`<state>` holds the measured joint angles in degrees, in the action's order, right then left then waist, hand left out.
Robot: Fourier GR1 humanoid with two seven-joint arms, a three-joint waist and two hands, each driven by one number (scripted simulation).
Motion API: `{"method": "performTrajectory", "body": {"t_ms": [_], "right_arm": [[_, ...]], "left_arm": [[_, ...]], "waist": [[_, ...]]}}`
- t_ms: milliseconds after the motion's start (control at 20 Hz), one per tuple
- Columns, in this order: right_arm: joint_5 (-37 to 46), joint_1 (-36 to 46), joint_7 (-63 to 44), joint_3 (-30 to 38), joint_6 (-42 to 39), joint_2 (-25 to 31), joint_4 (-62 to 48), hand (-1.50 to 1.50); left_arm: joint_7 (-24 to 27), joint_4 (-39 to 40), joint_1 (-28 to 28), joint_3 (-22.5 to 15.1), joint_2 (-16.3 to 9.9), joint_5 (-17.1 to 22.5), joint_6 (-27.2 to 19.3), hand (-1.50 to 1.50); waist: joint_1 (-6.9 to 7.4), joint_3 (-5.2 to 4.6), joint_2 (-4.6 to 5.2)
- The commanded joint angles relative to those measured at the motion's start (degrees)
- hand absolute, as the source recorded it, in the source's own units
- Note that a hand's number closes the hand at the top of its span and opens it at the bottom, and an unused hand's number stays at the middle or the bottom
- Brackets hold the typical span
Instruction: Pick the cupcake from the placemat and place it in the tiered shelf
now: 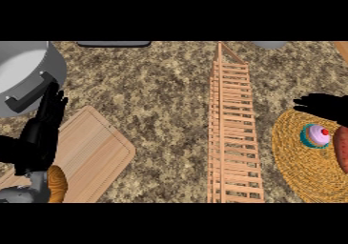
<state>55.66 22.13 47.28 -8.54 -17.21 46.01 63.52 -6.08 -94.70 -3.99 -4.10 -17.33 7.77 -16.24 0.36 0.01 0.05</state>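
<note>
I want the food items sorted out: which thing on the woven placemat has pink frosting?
The cupcake, in a teal wrapper with a red cherry; the reddish-brown item beside it has none.

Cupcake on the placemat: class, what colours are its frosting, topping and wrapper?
The cupcake has pink frosting, a red topping and a teal wrapper, seen in the head view.

Counter (pixel 155 90): speckled brown and tan stone, filling the whole view.
Cutting board (pixel 92 152): pale wood with rounded corners, lying flat at lower left.
Pot (pixel 21 76): grey metal with a dark handle, at upper left.
Dark flat object (pixel 114 44): at the top edge, only partly visible.
</note>
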Motion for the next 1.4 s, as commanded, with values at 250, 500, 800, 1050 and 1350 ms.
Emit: {"method": "performTrajectory", "body": {"t_ms": [250,500,800,1050,1350], "right_arm": [[3.5,-1.6,4.0,1.5,0.8,-2.5,-2.3,-1.5],[8.4,2.9,3.1,-0.2,2.9,-6.2,-10.0,-1.5],[12.9,3.8,7.5,-0.7,13.1,-7.7,-15.3,1.5],[9.5,-0.7,8.8,1.8,13.9,-8.6,-6.4,1.5],[9.0,-8.2,25.5,-5.5,19.3,-6.4,-0.1,1.5]], "left_arm": [[-1.2,-3.3,2.5,1.0,2.1,-1.7,2.1,0.0],[0.4,1.8,-1.1,2.1,3.2,-2.1,3.7,0.0],[-3.8,-2.0,-0.5,5.5,1.5,-1.0,4.3,0.0],[-4.9,-3.7,-0.1,5.5,1.5,-2.3,4.5,0.0],[-2.6,-1.2,0.0,3.5,4.5,-4.3,2.3,0.0]], "waist": [[-0.16,-0.01,-0.09],[0.01,-0.01,0.06],[0.21,0.02,0.03],[-0.43,-0.02,-0.21],[-1.53,0.0,-0.31]]}}
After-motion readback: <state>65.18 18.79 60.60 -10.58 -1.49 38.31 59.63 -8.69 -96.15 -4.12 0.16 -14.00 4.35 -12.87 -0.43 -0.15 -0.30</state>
